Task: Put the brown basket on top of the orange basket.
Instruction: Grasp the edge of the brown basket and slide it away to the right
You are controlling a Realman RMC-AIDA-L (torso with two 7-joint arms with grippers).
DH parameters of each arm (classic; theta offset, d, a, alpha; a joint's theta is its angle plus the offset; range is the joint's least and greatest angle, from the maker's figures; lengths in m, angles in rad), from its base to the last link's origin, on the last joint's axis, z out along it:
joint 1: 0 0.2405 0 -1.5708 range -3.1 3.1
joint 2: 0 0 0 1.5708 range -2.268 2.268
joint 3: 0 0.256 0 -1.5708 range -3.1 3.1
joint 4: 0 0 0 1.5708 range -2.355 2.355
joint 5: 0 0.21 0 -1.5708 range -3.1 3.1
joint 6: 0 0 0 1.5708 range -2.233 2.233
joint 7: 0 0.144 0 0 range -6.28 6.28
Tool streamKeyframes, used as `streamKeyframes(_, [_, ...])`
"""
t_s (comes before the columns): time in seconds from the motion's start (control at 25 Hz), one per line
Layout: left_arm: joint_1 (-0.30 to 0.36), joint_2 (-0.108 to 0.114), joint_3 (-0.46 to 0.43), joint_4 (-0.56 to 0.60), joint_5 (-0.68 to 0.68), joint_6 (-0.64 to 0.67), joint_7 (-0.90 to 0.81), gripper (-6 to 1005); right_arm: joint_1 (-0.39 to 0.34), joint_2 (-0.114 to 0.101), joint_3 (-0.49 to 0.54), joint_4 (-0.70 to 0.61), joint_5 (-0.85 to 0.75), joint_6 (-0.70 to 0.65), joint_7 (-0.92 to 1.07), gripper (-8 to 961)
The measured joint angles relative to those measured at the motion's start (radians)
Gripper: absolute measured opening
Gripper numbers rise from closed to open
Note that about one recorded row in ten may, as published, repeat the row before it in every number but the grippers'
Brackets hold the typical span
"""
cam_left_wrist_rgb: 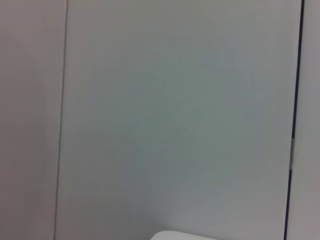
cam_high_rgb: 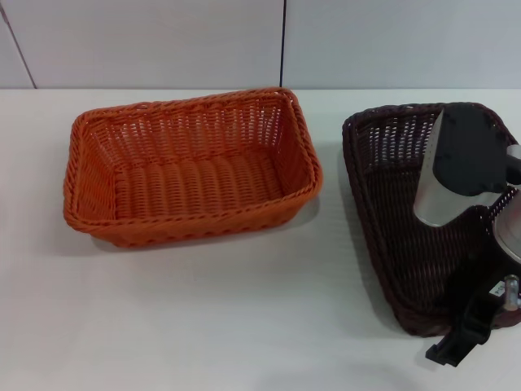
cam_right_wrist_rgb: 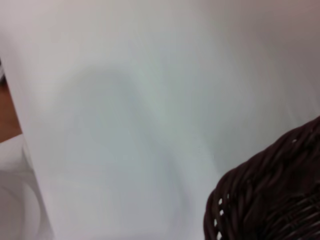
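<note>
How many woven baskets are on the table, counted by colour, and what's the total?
Bright orange rectangular woven wicker-style basket: 1
Dark brown rectangular woven wicker-style basket: 1
Total: 2 baskets, side by side on the white table, apart. The right gripper is at the dark brown one's near end.

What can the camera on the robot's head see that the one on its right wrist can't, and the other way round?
Only the head view shows the orange basket sitting empty on the white table, and the right arm reaching over the brown basket, with the right claw at its near edge. Only the right wrist view shows a close-up of that basket's braided rim. Both share the brown basket and the table. The left claw appears in neither.
</note>
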Motion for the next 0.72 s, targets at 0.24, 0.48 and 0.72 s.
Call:
streamKeyframes(0.24, [0.002,-0.001,-0.002,0.001,0.0,0.0,0.0,712,0.017,0.004,-0.009,0.062,-0.028,0.011,0.0,670])
streamKeyframes(0.48, [0.002,-0.001,-0.002,0.0,0.0,-0.001,0.0,711,0.015,0.003,-0.018,0.026,-0.032,0.003,-0.002,531])
streamKeyframes(0.72, [-0.001,0.0,-0.003,0.0,-0.002,-0.002,0.0,710,0.009,0.004,-0.016,-0.032,-0.038,-0.017,0.009,389])
